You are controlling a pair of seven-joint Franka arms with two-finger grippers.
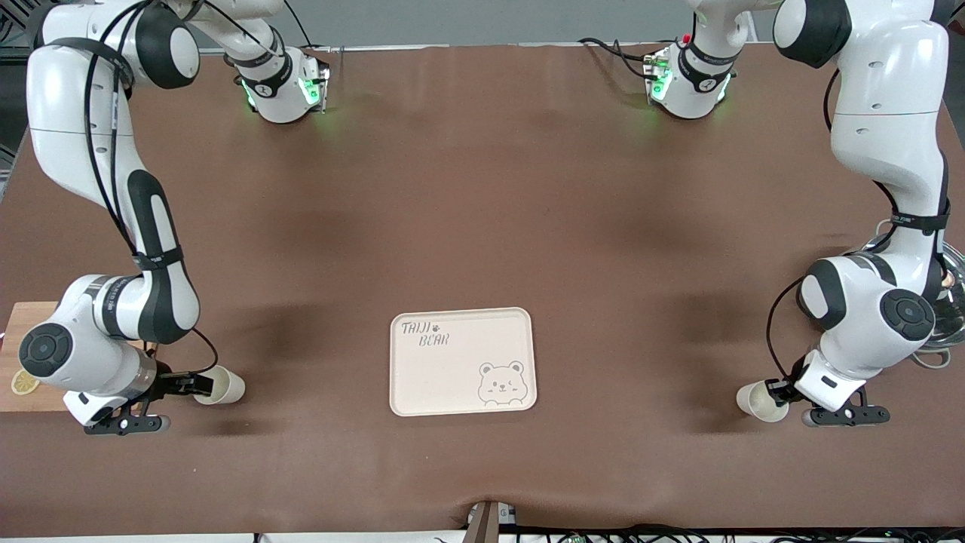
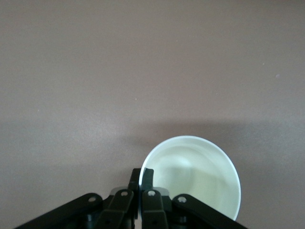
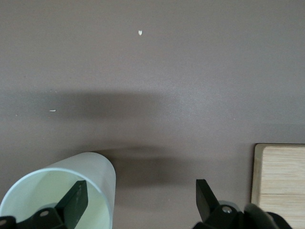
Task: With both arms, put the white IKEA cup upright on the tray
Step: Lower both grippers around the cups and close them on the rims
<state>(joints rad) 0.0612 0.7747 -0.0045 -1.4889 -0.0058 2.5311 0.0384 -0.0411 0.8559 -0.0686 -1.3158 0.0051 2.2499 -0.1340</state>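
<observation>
The cream-white tray (image 1: 437,381) with "TAIJI BEAR" lettering lies empty in the middle of the table, near the front camera. One white cup (image 1: 756,400) stands upright toward the left arm's end. My left gripper (image 1: 778,392) is shut on its rim (image 2: 190,183), one finger inside and one outside. A second white cup (image 1: 225,385) stands upright toward the right arm's end. My right gripper (image 3: 140,198) is open wide, with one finger (image 3: 76,199) inside the cup's mouth (image 3: 52,191) and the other out beside it.
A bamboo cutting board (image 1: 22,354) with a lemon slice (image 1: 24,382) lies under the right arm at the table's edge; it also shows in the right wrist view (image 3: 281,176). A metal bowl (image 1: 951,302) sits partly hidden by the left arm.
</observation>
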